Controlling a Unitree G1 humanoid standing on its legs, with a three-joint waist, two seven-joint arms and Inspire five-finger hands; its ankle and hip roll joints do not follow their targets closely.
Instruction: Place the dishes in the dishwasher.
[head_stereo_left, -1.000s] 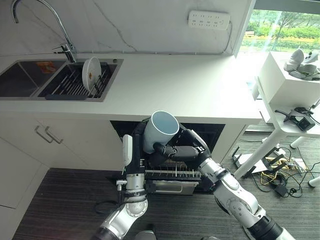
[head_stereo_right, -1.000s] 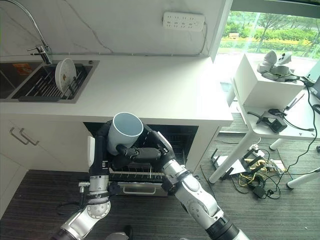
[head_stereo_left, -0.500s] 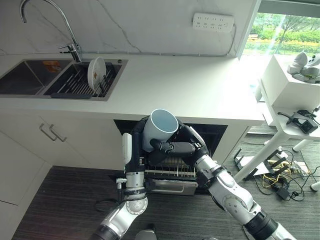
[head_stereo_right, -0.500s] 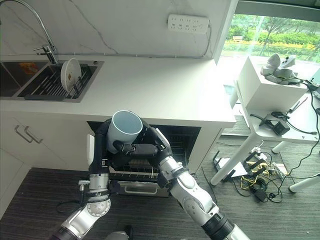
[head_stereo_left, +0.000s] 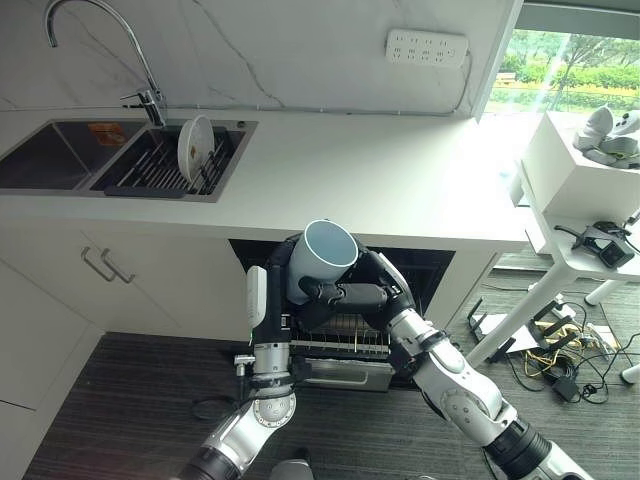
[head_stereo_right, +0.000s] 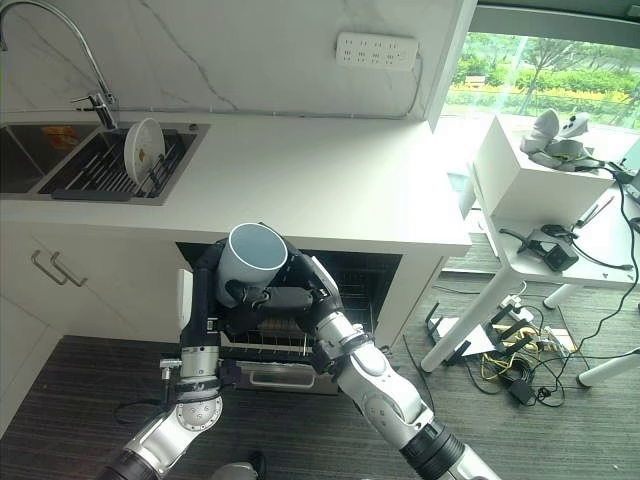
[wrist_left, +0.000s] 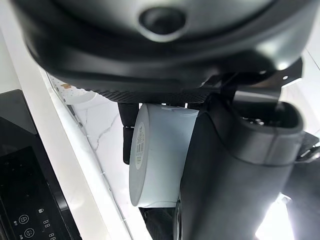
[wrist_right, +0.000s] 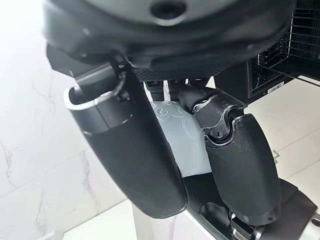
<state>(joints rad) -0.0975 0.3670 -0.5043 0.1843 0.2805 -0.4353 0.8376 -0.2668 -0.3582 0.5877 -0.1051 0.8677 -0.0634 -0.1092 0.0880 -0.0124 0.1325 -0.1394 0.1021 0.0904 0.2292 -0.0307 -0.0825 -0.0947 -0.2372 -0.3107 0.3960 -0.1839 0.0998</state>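
**Mug held in the left robot hand, right hand open around it, in front of the open dishwasher**

You've got the mug (head_stereo_left: 322, 258) up off everything, held just below the tabletop's (head_stereo_left: 400, 180) front edge, in front of the dishwasher (head_stereo_left: 345, 330) opening. Mouth is tilted up toward the head camera; pale blue inside, white outside.

Left robot hand (head_stereo_left: 275, 275): on the mug's left side, fingers curled round the wall. Its wrist view shows the mug (wrist_left: 160, 155) side-on, with dark fingers wrapped behind it.

Right robot hand (head_stereo_left: 350, 297): comes in from the right, fingers open across the mug's lower front, just under the rim. Its wrist view shows thumb and fingers spread on either side of the white mug body (wrist_right: 182, 140).

Dishwasher sits under the tabletop's front edge, open, with the wire rack (head_stereo_left: 340, 345) pulled out below the hands. You can't tell from here what's in the rack.

At the tabletop's far left corner, the sink (head_stereo_left: 60, 160) has a drying rack (head_stereo_left: 150, 170) with one white plate (head_stereo_left: 194, 148) standing on edge, well apart from both hands. The tap (head_stereo_left: 120, 60) stands behind it.
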